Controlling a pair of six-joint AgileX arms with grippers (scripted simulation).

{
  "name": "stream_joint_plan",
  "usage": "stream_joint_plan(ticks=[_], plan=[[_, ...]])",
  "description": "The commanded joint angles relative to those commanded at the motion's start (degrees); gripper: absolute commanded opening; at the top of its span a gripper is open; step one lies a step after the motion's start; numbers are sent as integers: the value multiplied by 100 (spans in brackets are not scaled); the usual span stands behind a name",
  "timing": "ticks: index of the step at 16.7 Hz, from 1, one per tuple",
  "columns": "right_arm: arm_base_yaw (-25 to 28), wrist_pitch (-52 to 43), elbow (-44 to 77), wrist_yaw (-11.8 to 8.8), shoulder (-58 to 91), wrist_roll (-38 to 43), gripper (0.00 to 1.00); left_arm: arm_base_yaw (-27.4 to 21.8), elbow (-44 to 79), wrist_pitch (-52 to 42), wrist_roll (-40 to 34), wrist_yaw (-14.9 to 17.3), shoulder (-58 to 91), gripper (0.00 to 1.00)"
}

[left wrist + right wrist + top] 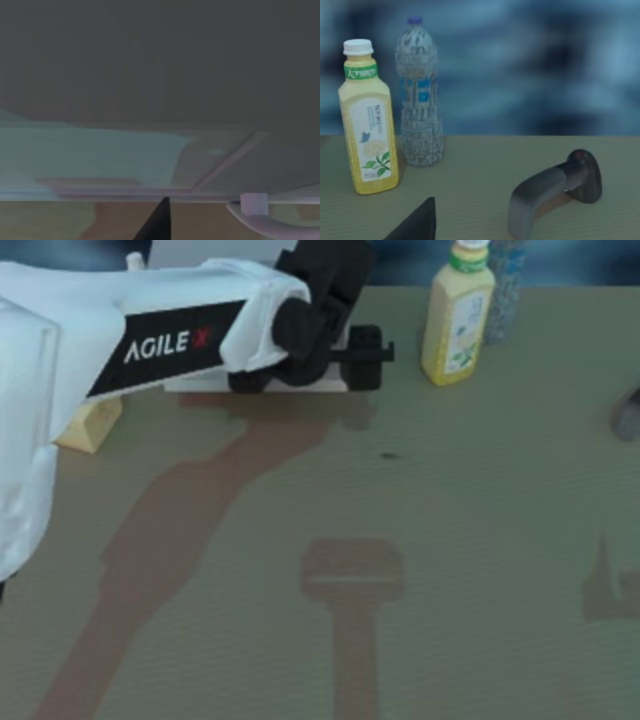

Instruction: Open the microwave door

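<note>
The microwave [205,252] stands at the table's back left, mostly hidden under my white left arm; only a grey patch and a pale strip along its front [310,388] show. My left gripper [366,352] sits at the right end of that front. The left wrist view is taken up by the microwave door [150,75], with its greyish window and the teal floor [90,150] behind it. Its pale bar handle [272,222] lies just beside my left gripper [159,222]. My right gripper [420,222] hangs low over the table's right side, out of the top view.
A yellow juice bottle [457,315] and a clear water bottle [505,285] stand at the back right. A dark grey handheld device [555,192] lies near the right edge. A tan wooden box [90,425] sits at the left under my arm.
</note>
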Motion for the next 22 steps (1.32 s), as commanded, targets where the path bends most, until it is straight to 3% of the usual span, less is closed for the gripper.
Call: stream_joint_plan(ticks=[6, 14, 15, 22], plan=[[0, 0, 0, 0, 0, 0, 100, 0, 0, 0, 0, 0, 0, 2], [0, 0, 0, 0, 0, 0, 100, 0, 0, 0, 0, 0, 0, 0], [0, 0, 0, 0, 0, 0, 100, -205, -301, -48, -19, 85, -157, 0], [0, 0, 0, 0, 0, 0, 100, -185, -814, 255, -150, -105, -509, 0]])
